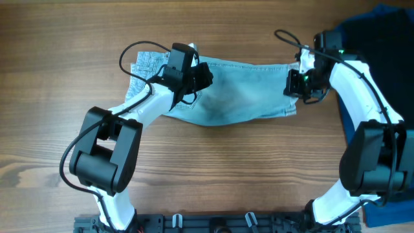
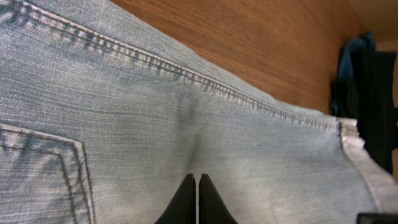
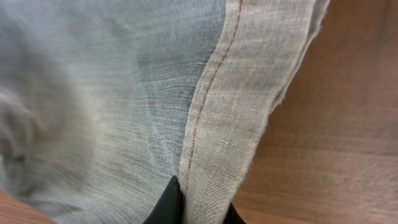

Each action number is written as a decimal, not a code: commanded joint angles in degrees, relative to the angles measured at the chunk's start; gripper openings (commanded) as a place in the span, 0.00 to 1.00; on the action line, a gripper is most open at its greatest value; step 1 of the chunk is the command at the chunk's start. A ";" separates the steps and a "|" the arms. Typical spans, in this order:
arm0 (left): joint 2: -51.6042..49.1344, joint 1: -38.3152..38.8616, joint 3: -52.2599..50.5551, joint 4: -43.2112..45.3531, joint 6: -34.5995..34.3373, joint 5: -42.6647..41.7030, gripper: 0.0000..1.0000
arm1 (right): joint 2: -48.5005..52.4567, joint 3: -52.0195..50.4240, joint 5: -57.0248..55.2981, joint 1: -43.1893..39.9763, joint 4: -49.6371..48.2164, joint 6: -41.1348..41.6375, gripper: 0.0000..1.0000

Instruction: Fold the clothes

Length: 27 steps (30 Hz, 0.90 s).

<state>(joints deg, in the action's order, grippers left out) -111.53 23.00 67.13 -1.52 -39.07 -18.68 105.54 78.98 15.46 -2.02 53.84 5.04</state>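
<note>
Denim shorts (image 1: 246, 90) lie spread flat across the table (image 1: 213, 168), a bit toward 12 o'clock of centre, long axis running 9 to 3. Left gripper (image 2: 198, 198) is over the middle of the denim, near the pocket (image 2: 37, 168). Its jaws are squeezed fully together, tips on top of the denim, with no cloth pinched between them. Right gripper (image 3: 198, 208) is at the 3 o'clock end, jaws narrow and clamped on the hem (image 3: 242, 112), with the hem band visible between the tips. Dark blue garment (image 1: 381, 45) sits off at 2 o'clock, apart from the shorts, not part of this. Step in hand, by my read: only the hem end gripped, fold not yet made. To do it well, lift both ends together and level so the cloth doesn't twist. Carry one edge over toward the opposite edge and line up the seams before lowering. Watch the left pinch: it looks shallow and could slip under tension, so pull gently. Keep the right arm clear of the dark garment at 2 o'clock. Release only once the layers lie flat.
</note>
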 commanded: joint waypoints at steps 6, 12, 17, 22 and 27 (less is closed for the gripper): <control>1.03 2.29 1.25 0.57 0.72 1.70 0.04 | 0.87 2.34 0.00 0.17 0.44 -3.32 0.04; 0.87 3.89 1.25 -10.40 1.36 6.82 0.04 | 0.87 2.36 0.33 0.17 -0.31 -4.33 0.04; 0.42 3.93 1.25 -13.84 1.38 8.85 0.04 | 0.87 4.46 4.17 0.17 -0.26 -6.58 0.04; -1.77 4.92 1.25 -13.73 1.09 8.48 0.04 | 0.87 5.66 4.15 0.17 -0.28 -6.58 0.04; -2.91 6.51 1.25 -12.44 1.14 7.82 0.04 | 0.87 5.66 4.13 0.17 -0.26 -6.56 0.04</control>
<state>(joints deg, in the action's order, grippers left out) -112.77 28.08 67.75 -14.37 -38.63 -11.16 105.58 83.11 18.22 -2.02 53.78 -0.36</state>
